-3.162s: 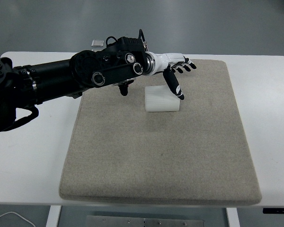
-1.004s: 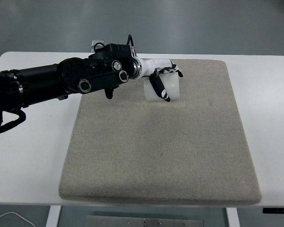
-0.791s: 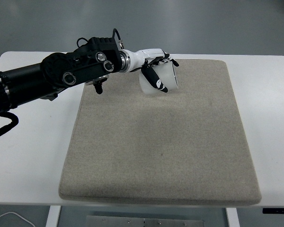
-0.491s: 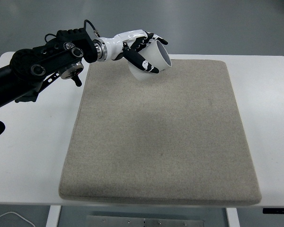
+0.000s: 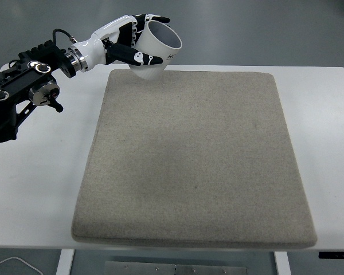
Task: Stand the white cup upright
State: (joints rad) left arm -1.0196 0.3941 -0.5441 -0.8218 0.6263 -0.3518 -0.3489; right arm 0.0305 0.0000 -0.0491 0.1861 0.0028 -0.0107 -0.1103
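Note:
The white cup [image 5: 156,50] is in the air above the far left corner of the grey mat [image 5: 195,160]. It is tilted, with its open mouth facing up and to the right. My left hand [image 5: 139,41] is shut on the cup, its white and black fingers wrapped around the cup's side. The left arm comes in from the left edge. The right arm does not show.
The grey mat covers most of the white table [image 5: 40,172]. Bare table shows to the left and right of the mat.
My left hand closed on the lying cup, lifted it off the mat and carried it up and to the left, turning its mouth upward.

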